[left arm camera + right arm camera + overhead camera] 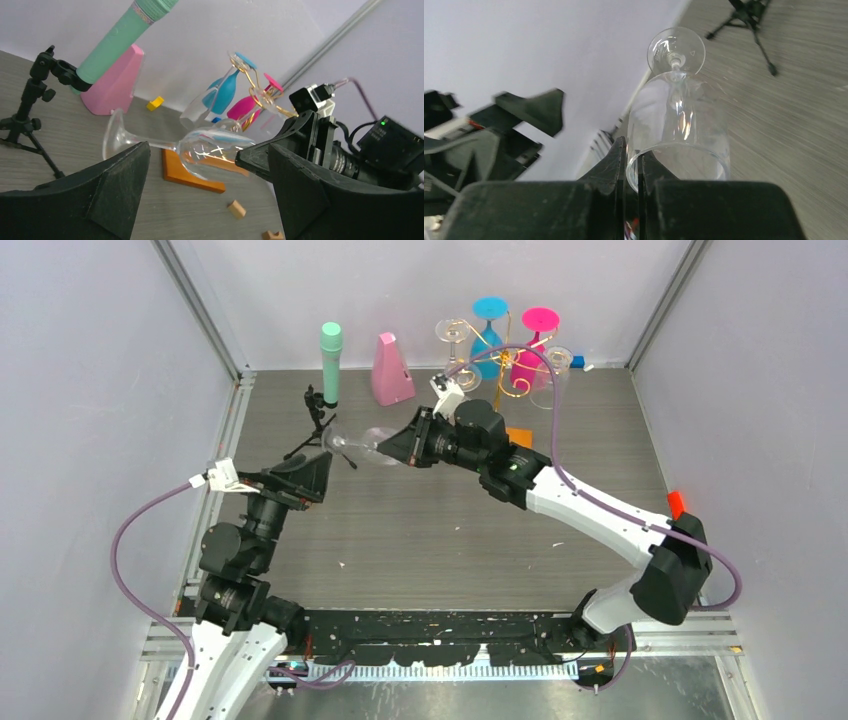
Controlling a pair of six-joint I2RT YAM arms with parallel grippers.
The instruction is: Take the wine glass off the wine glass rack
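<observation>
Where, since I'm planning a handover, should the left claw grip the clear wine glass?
Probably the stem, from the foot end: the wine glass lies horizontal, rim pinched in the right claw, leaving stem and foot free toward the left claw.

The wine glass (365, 447) is right of the tripod (315, 425), before the wine glass rack (519, 436).

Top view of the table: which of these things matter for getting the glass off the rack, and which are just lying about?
In the job:
clear wine glass, pinched at its rim by the right gripper
thin gold wire rack on an orange-brown base

Lying about:
mint-green cylinder
pink wedge-shaped block
small black tripod
small wooden blocks
</observation>
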